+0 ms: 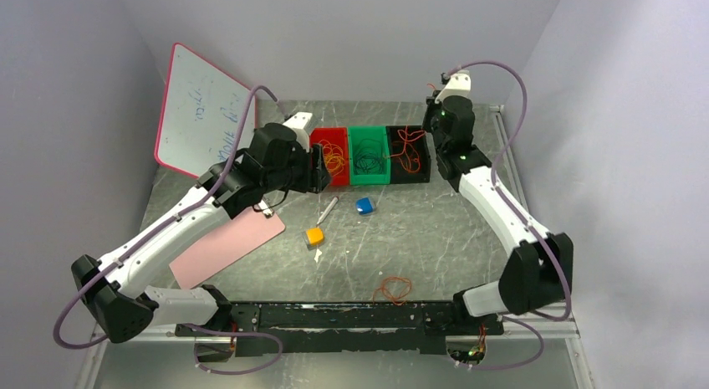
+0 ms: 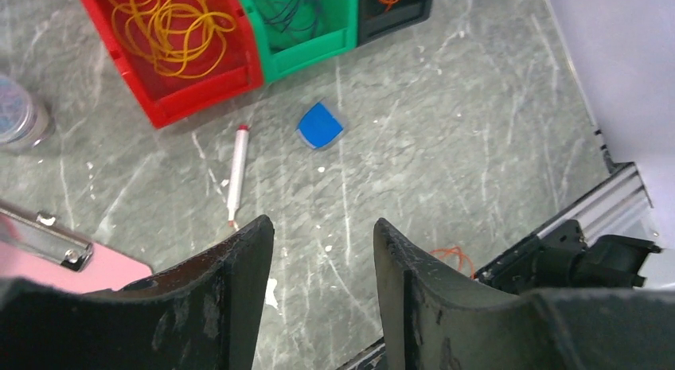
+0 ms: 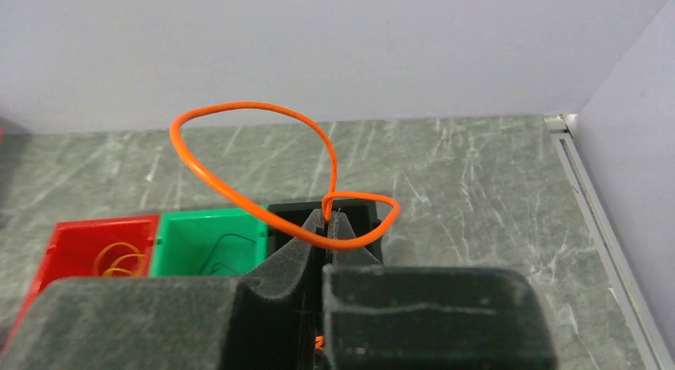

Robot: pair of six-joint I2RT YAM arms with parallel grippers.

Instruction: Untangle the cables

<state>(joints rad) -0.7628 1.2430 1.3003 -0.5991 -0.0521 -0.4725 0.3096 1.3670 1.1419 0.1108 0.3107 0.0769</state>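
1. Right now the right gripper (image 3: 330, 220) has its two fingers pressed together on an orange cable (image 3: 239, 109), pinching it where the strand crosses itself. One wide loop rises above the fingertips and a smaller loop pokes out to one side.
2. In the top view this gripper hangs over the black bin (image 1: 410, 177), the rightmost of three bins set side by side at the far part of the tabletop (image 1: 435, 230).
3. More red-orange cables (image 1: 408, 150) lie in the black bin. Whether they are joined to the pinched strand cannot be told.
4. The red bin (image 2: 203, 95) on the left holds a heap of yellow cables (image 2: 171, 28), and the green bin (image 2: 306, 56) in the middle holds dark cables (image 2: 290, 4).
5. The left gripper (image 2: 322, 235) has its fingers apart with nothing between them. Only bare tabletop shows through the gap. It hangs above the tabletop on the near side of the red bin.
6. A small orange coil (image 1: 395, 289) lies alone near the front edge of the tabletop, well apart from the bins.
7. Loose on the tabletop are a white marker pen (image 2: 236, 175), a blue block (image 2: 321, 125), an orange cube (image 1: 314, 235) and a pink clipboard (image 1: 226, 247), and a whiteboard (image 1: 205, 113) leans at the far left
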